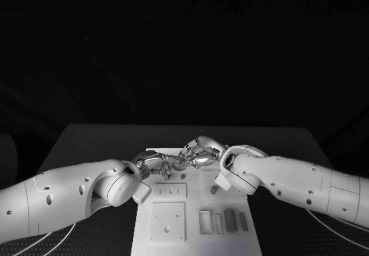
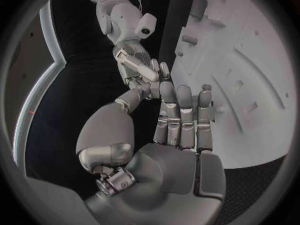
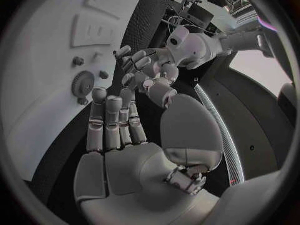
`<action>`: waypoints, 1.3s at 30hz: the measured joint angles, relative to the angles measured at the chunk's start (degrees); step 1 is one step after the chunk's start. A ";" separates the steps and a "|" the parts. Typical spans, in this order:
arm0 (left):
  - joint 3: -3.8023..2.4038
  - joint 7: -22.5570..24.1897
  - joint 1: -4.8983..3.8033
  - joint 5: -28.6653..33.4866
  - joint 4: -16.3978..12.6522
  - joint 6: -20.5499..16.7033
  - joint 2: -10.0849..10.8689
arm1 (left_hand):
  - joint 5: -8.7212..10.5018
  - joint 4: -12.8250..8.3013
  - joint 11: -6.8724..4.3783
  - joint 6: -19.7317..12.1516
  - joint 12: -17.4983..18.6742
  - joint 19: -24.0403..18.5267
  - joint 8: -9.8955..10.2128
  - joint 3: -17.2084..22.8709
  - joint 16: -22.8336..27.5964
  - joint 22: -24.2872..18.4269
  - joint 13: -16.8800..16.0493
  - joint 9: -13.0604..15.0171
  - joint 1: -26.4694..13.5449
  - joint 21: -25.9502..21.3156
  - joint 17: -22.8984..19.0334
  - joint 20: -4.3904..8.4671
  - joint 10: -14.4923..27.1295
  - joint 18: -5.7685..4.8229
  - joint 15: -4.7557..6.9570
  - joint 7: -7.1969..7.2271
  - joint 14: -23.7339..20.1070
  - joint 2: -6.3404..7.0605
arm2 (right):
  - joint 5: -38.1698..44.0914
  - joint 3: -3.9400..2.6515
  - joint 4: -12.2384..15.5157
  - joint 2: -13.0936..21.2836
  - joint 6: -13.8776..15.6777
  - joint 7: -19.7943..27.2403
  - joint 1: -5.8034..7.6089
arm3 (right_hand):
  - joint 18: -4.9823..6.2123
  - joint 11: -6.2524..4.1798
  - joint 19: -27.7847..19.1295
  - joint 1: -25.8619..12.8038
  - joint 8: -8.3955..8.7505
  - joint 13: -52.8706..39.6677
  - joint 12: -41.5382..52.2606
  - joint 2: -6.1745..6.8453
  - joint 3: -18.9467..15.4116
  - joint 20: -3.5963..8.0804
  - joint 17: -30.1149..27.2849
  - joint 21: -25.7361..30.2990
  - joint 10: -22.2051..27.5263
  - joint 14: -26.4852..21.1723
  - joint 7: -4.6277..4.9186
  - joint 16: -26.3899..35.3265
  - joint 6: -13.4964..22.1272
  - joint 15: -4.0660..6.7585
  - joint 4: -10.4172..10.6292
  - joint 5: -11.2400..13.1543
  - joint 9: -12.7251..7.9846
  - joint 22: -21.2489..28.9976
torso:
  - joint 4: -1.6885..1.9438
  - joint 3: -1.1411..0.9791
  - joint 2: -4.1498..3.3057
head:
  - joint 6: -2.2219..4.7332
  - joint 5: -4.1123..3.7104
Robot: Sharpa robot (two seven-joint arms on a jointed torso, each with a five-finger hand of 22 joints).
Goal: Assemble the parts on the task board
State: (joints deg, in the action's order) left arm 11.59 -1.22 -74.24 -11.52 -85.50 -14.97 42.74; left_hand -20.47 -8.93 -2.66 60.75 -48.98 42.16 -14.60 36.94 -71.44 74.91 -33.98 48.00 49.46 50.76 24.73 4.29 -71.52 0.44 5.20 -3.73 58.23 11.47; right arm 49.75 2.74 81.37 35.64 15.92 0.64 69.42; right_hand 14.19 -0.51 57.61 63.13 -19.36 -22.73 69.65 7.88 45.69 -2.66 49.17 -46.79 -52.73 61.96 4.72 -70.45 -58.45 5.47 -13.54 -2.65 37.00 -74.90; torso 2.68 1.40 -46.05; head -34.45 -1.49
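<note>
Head view: both silver many-fingered hands crowd the far end of the flat white plastic task board (image 1: 181, 234).

I see left hand (image 1: 154, 164) and right hand (image 1: 198, 152) nearly touching, fingers spread, though whether either holds a part cannot be told; small grey parts (image 1: 224, 221) lie near the board's near end. I fear a finger clash.

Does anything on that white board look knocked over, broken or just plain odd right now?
Nothing stands out. The task board lies square on the table, and the grey parts near its front sit in a tidy row. The left hand and right hand meet over the far end; whether either holds a part cannot be told.
</note>
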 measured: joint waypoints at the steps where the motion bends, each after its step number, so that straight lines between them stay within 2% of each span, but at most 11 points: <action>1: 0.00 -0.03 0.00 0.00 0.02 0.01 0.00 | 0.00 0.00 0.00 0.00 0.00 0.00 0.00 0.00 0.00 0.00 0.00 0.00 0.00 0.00 0.00 0.00 0.00 0.00 0.00 0.00 0.00 0.00 | 0.02 0.00 -0.01 0.01 0.00 0.00 0.00 | 0.00 0.00 0.00 0.00 0.00 0.00 0.00 0.00 -0.02 0.00 0.00 0.00 0.00 0.04 0.00 0.00 0.00 -0.04 -0.02 0.00 0.00 0.00 | 0.00 0.00 0.00 | 0.01 -0.03; 11: -0.02 -0.51 -0.02 -0.17 0.07 0.29 0.05 | 0.01 -0.26 -0.21 0.00 -0.67 0.00 -0.07 0.26 -0.69 0.00 -0.07 0.10 0.31 0.00 0.00 0.00 0.21 0.00 0.00 0.00 0.00 -0.31 | 0.41 0.00 -0.18 0.16 0.01 0.00 -0.01 | 0.00 0.22 0.00 0.01 0.00 -0.05 0.00 0.01 0.01 0.00 0.06 -0.01 -0.20 -0.17 0.00 0.00 0.00 0.11 -0.32 0.05 0.00 0.00 | 0.02 0.01 0.00 | -0.07 -0.09; 14: -0.02 -0.61 -0.02 -0.19 0.08 0.38 0.05 | 0.15 0.27 -0.21 0.00 -0.94 0.00 -0.28 0.24 -0.73 -0.01 -0.07 0.10 -0.14 0.00 0.00 0.00 0.21 0.00 0.00 0.00 0.00 -0.48 | 0.52 0.00 -0.21 0.19 -0.02 0.00 -0.02 | 0.00 0.22 0.00 0.01 0.00 -0.11 0.00 0.01 0.01 0.00 0.06 -0.24 -0.20 -0.14 0.00 0.00 0.00 0.14 -0.32 0.05 0.00 0.00 | 0.02 0.01 0.00 | -0.08 -0.09; 16: -0.01 -0.68 -0.01 -0.21 0.10 0.41 0.06 | 0.80 1.08 -0.01 0.00 -1.15 0.00 -0.28 0.11 -1.08 0.00 -0.07 0.10 -0.77 -0.22 -0.05 0.00 0.40 0.00 0.00 0.00 0.00 0.15 | 0.61 0.00 -0.24 0.23 -0.04 0.00 -0.01 | 0.00 0.22 0.00 0.01 0.00 -0.11 0.00 0.01 0.01 0.00 0.06 -0.24 -0.19 -0.02 0.00 0.00 0.00 0.25 -0.32 0.21 0.00 0.00 | 0.01 0.01 -0.01 | -0.08 -0.09; 20: 0.01 -0.80 0.01 -0.21 0.19 0.42 0.08 | 1.23 2.02 -0.18 -0.01 -1.33 0.00 -0.54 -0.28 -1.11 0.04 -0.07 0.10 -2.06 -0.22 -0.11 0.00 0.57 0.00 0.00 0.00 0.00 0.41 | 0.72 0.00 -0.26 0.27 -0.07 0.00 0.00 | 0.00 0.23 0.00 0.02 0.00 -0.11 0.00 0.01 0.00 0.00 0.05 -0.24 -0.19 -0.01 0.00 0.00 0.00 0.26 -0.32 0.22 0.00 0.00 | 0.01 0.01 -0.01 | -0.07 -0.09; 21: 0.02 -0.83 0.01 -0.21 0.20 0.42 0.09 | 0.59 2.06 -0.18 -0.01 -1.43 0.00 -0.54 -0.80 -1.19 0.04 -0.07 0.11 -2.52 -0.22 -0.14 0.00 0.58 0.00 0.00 0.00 -0.15 0.21 | 0.74 0.00 -0.26 0.27 -0.08 0.00 0.00 | 0.00 0.23 0.00 0.02 0.00 -0.11 0.00 0.01 0.00 0.00 0.05 -0.24 -0.19 -0.01 0.00 0.00 0.00 0.26 -0.32 0.22 0.00 0.00 | 0.01 0.01 -0.01 | -0.07 -0.09; 22: 0.02 -0.86 0.01 -0.21 0.20 0.43 0.10 | -1.86 1.38 -0.07 -0.21 -1.69 0.00 -0.79 -2.44 -1.45 0.04 -0.07 0.21 -3.19 -0.22 -0.14 0.00 0.72 0.00 -0.01 0.20 -0.45 -0.47 | 0.76 -0.01 -0.26 0.27 -0.09 0.00 0.00 | 0.00 0.23 0.00 0.02 0.00 -0.11 0.00 0.01 0.00 0.00 0.06 -0.24 -0.19 -0.01 0.00 0.00 0.00 0.26 -0.32 0.22 0.00 0.00 | 0.01 0.01 -0.01 | -0.07 -0.09; 24: 0.02 -0.91 0.01 -0.21 0.21 0.49 0.11 | -3.69 0.26 -0.02 -0.27 -1.82 0.00 -1.00 -4.80 -1.60 0.04 -0.06 0.33 -4.12 -0.22 -0.22 0.00 0.82 0.00 0.02 0.26 -0.61 -1.39 | 0.79 -0.02 -0.28 0.27 -0.10 0.00 0.00 | 0.00 0.23 0.00 0.02 0.00 -0.11 0.00 0.01 0.00 0.00 0.11 -0.24 -0.18 -0.01 0.00 0.00 0.00 0.26 -0.33 0.23 0.00 0.00 | 0.02 0.01 -0.01 | -0.07 -0.09; 32: 0.02 -0.99 0.01 -0.17 0.21 0.87 0.11 | -3.87 -0.34 -0.04 -0.27 -2.04 0.01 -1.34 -5.54 -1.60 0.03 0.09 0.40 -4.19 -0.22 -0.29 0.00 0.84 0.00 0.02 0.27 -0.61 -1.57 | 0.88 -0.02 -0.48 0.25 -0.17 0.00 0.00 | 0.00 0.10 0.00 0.09 -0.01 -0.16 0.00 -0.05 -0.08 0.00 0.11 -0.24 -0.31 0.00 -0.01 0.00 -0.01 0.24 -0.40 -0.01 0.00 0.00 | 0.01 0.01 -0.01 | -0.14 -0.09; 36: 0.02 -1.02 0.01 -0.13 0.24 1.10 0.07 | -3.88 -1.05 -0.20 -0.06 -2.05 0.00 -1.62 -5.76 -1.82 0.03 0.22 0.40 -3.22 -0.22 -0.38 0.00 1.01 0.00 0.02 0.47 -0.61 -2.54 | 0.90 -0.02 -0.46 0.15 -0.30 0.00 -0.01 | 0.00 0.10 0.00 0.09 -0.01 -0.16 0.00 -0.05 -0.15 0.00 0.10 -0.24 -0.31 0.00 -0.01 0.00 -0.01 0.24 -0.47 -0.01 0.00 0.00 | 0.01 0.01 -0.01 | -0.16 -0.09; 39: 0.02 -1.05 0.01 -0.11 0.25 1.29 0.04 | -3.87 -1.15 -0.20 -0.06 -2.04 0.01 -1.62 -5.87 -1.82 0.02 0.22 0.39 -3.09 -0.22 -0.44 0.00 1.01 0.00 0.02 0.47 -0.61 -2.66 | 0.92 -0.02 -0.43 0.09 -0.41 0.00 -0.04 | 0.00 0.10 0.00 0.10 -0.01 -0.16 0.00 -0.05 -0.16 0.00 0.10 -0.24 -0.31 0.06 -0.03 0.00 -0.03 0.17 -0.48 -0.01 0.00 0.00 | 0.01 0.01 -0.01 | -0.18 -0.09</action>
State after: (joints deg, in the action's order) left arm 11.60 -2.26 -74.23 -11.63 -85.25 -13.67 42.77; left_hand -24.35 -10.08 -2.86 60.69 -51.03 42.17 -16.22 31.07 -73.26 74.93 -33.76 48.39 46.36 50.54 24.29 4.29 -70.52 0.44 5.21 -3.26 57.62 8.81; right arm 50.67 2.73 80.94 35.72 15.51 0.64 69.38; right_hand 14.19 -0.41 57.60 63.22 -19.37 -22.89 69.65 7.83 45.53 -2.66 49.27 -47.03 -53.04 62.03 4.69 -70.45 -58.48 5.64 -14.02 -2.66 37.00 -74.90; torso 2.69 1.41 -46.07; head -34.62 -1.58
